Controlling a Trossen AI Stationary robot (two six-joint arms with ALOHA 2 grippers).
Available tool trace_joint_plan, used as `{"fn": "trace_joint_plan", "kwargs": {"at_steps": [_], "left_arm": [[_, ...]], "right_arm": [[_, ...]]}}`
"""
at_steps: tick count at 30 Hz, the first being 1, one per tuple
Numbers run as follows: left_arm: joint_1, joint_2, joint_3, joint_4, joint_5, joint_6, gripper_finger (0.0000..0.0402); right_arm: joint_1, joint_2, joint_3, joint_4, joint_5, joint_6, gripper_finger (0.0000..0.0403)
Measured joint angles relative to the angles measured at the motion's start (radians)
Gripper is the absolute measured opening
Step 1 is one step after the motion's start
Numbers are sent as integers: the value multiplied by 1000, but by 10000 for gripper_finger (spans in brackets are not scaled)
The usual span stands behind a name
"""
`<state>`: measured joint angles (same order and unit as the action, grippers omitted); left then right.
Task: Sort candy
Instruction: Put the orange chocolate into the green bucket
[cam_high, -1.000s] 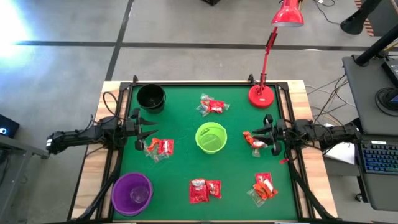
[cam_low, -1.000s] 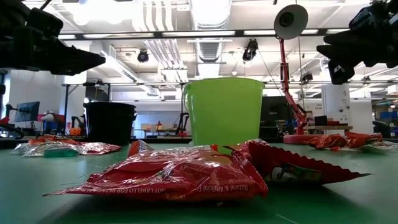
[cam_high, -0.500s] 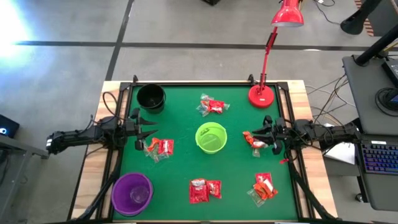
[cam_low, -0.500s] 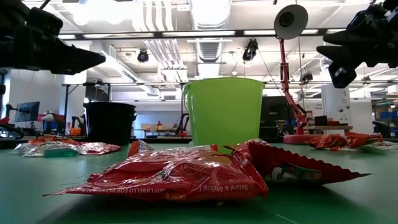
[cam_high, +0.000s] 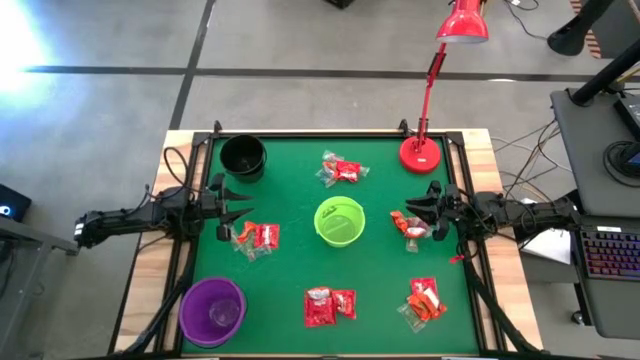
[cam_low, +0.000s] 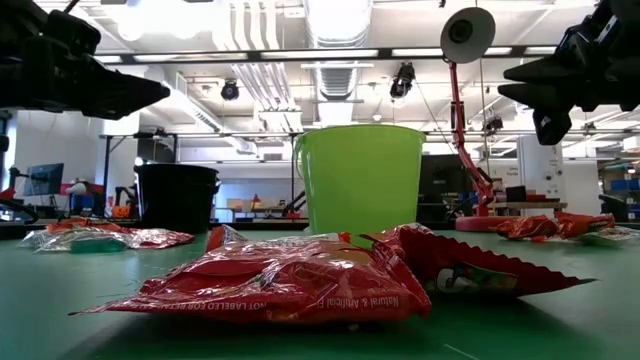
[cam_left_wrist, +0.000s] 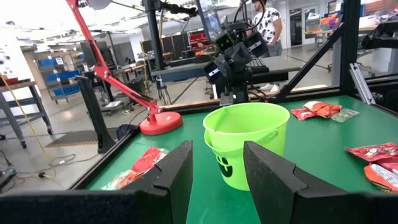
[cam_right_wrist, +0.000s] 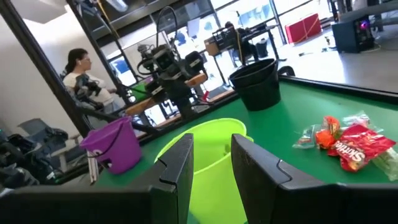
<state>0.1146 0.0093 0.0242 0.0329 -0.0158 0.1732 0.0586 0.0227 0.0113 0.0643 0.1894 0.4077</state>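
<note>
Both wrist views showed parted, empty fingers — left gripper (cam_left_wrist: 216, 163), right gripper (cam_right_wrist: 210, 159) — overhead, candy (cam_high: 257, 238) lay scattered.

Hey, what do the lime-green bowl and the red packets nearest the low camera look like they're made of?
Lime-green bowl: probably molded plastic, smooth with a soft sheen and a thin rolled rim. Red packets: likely glossy plastic film or foil, judging by the crinkles and bright glints.

Red candy (cam_high: 328, 305), lime-green bowl (cam_high: 339, 222)
</note>
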Motion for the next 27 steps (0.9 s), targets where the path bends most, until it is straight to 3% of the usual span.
{"fn": "trace_joint_plan", "kwargs": {"at_steps": [27], "left_arm": [[0, 0, 0, 115, 0, 72, 126]], "right_arm": [[0, 0, 0, -6, 24, -15, 100]]}}
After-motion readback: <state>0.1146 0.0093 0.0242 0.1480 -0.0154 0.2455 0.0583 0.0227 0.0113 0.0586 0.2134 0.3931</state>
